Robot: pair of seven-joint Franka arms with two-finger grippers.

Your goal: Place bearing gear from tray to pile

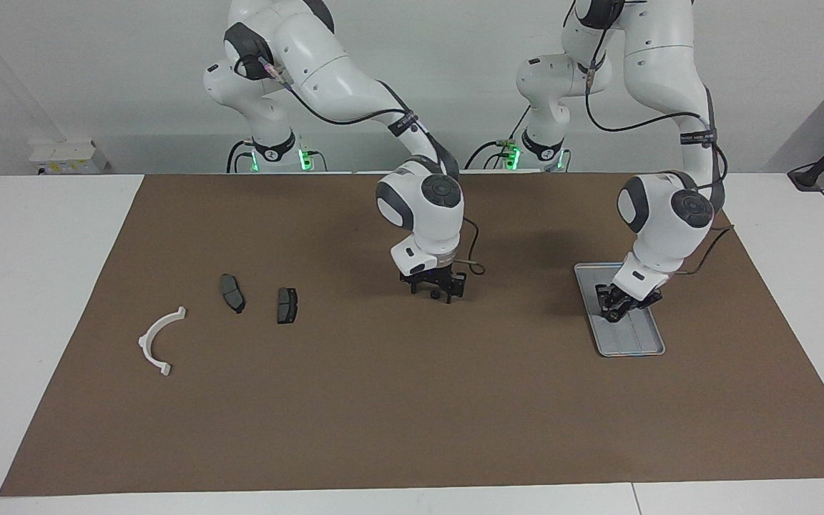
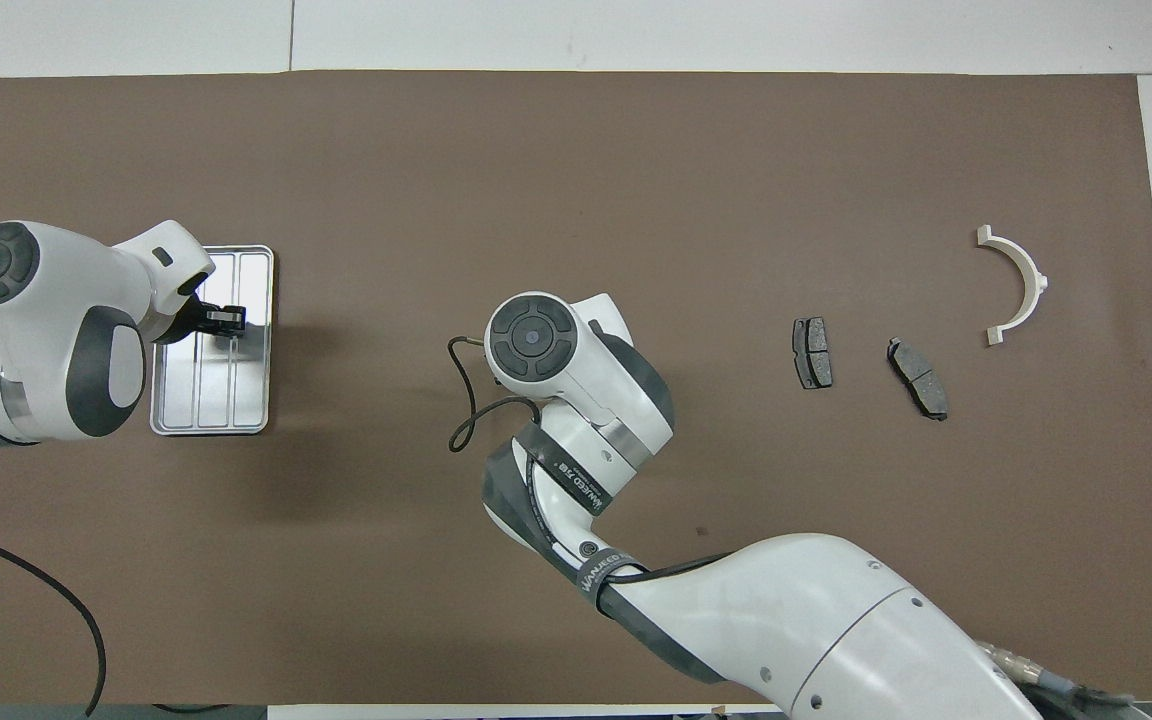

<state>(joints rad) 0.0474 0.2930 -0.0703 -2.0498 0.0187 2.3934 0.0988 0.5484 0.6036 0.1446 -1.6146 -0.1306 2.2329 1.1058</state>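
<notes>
The silver ribbed tray (image 1: 632, 345) (image 2: 211, 400) lies toward the left arm's end of the mat. My left gripper (image 1: 614, 312) (image 2: 228, 322) is down near the tray's middle, shut on the small bearing gear, which its fingers almost hide. Nothing else lies in the tray. The pile lies toward the right arm's end: a white semicircular bracket (image 1: 157, 340) (image 2: 1021, 285) and two dark brake pads (image 1: 232, 292) (image 1: 287, 305) (image 2: 812, 352) (image 2: 918, 378). My right gripper (image 1: 432, 292) hangs open just above the middle of the mat, holding nothing. In the overhead view its own wrist hides it.
A brown mat (image 1: 412, 400) (image 2: 576, 180) covers most of the white table. A black cable (image 2: 466, 400) loops from the right wrist over the mat. The bracket lies near the mat's edge.
</notes>
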